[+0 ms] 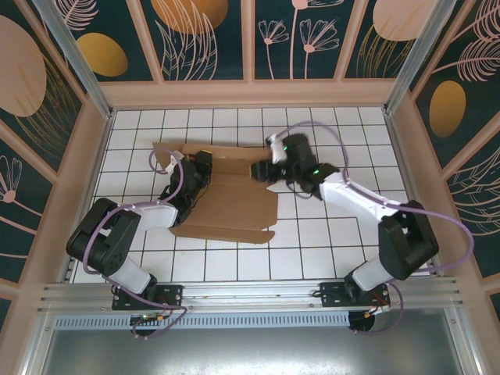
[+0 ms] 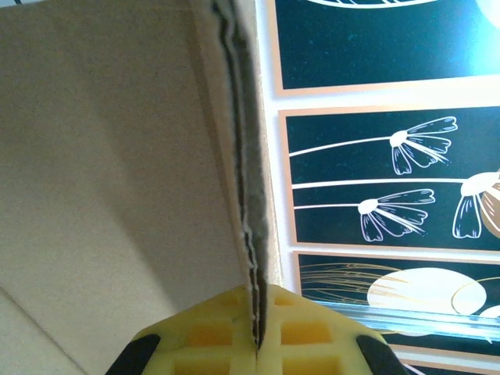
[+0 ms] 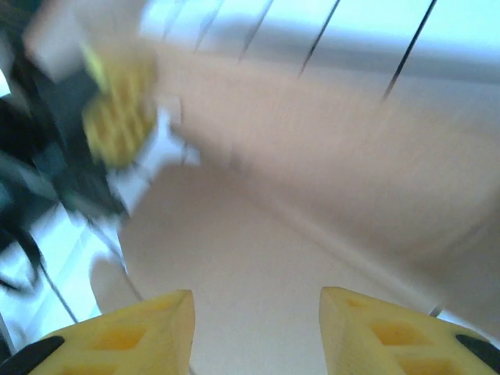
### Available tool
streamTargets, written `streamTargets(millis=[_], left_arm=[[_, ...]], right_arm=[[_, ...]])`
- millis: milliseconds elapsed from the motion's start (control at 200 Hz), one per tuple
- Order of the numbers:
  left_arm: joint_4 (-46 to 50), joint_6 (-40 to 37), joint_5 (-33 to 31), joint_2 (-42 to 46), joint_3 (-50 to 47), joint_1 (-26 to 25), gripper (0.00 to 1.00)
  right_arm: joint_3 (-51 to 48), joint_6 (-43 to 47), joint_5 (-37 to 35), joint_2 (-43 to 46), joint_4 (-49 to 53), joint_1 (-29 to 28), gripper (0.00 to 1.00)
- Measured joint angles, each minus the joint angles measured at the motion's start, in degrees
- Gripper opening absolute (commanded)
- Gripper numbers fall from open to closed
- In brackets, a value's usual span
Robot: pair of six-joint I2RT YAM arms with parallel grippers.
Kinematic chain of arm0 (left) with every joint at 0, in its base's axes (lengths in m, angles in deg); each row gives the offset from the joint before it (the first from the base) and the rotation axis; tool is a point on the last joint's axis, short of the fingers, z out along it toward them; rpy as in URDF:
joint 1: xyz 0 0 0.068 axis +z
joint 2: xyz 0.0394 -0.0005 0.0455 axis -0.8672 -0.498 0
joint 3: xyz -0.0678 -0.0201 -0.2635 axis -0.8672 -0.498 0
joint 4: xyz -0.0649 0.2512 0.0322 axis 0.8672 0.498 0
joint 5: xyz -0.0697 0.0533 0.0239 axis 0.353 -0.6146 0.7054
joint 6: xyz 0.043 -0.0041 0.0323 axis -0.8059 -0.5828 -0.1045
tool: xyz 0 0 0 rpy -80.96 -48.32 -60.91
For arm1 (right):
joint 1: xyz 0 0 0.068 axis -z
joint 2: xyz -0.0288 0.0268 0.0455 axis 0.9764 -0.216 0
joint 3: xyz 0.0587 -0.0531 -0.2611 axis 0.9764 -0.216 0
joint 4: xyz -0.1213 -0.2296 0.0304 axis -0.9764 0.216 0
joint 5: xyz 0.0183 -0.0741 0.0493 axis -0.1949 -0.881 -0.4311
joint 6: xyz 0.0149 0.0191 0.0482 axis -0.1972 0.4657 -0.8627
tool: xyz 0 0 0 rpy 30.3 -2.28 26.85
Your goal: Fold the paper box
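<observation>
The paper box (image 1: 230,205) is a flat brown die-cut cardboard sheet lying on the white tiled table, partly folded at its left and back. My left gripper (image 1: 193,173) is at the sheet's left side, shut on a raised double layer of cardboard; in the left wrist view the yellow pads (image 2: 226,336) pinch the flap's edge (image 2: 248,234). My right gripper (image 1: 262,170) hovers over the sheet's back right part, open. In the blurred right wrist view its yellow fingertips (image 3: 137,332) stand wide apart above brown cardboard (image 3: 266,258), with the left gripper (image 3: 117,117) ahead.
The table (image 1: 328,250) is walled by patterned panels on three sides. A metal rail (image 1: 250,295) with both arm bases runs along the near edge. Bare tiles lie to the right of and in front of the sheet.
</observation>
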Motion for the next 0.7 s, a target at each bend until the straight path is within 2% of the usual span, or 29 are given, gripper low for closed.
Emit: streamTargets(millis=[130,340,430,490,701], left_arm=[[-0.22,0.13,0.02,-0.13,0.00,-0.02,0.00],[-0.46,0.15,0.15,-0.13,-0.22,-0.02,0.00],[-0.72,0.15,0.15,-0.13,-0.42,-0.02,0.00],[-0.92,0.15,0.13,-0.13,-0.52,-0.02,0.00],[-1.51,0.15,0.15,-0.13,-0.74,-0.02,0.00]], right_arm=[[5.33,-6.38,-2.51,0.26,0.90,2.36,0.48],[5.81,-14.82,-5.81,-1.75,3.93,2.49,0.52],[5.81,-15.98,-7.63,-3.17,5.62,2.49,0.55],[5.77,-16.55,-8.46,-3.67,6.51,2.49,0.62],[5.33,-18.03,-6.73,-4.96,4.79,2.93,0.62]])
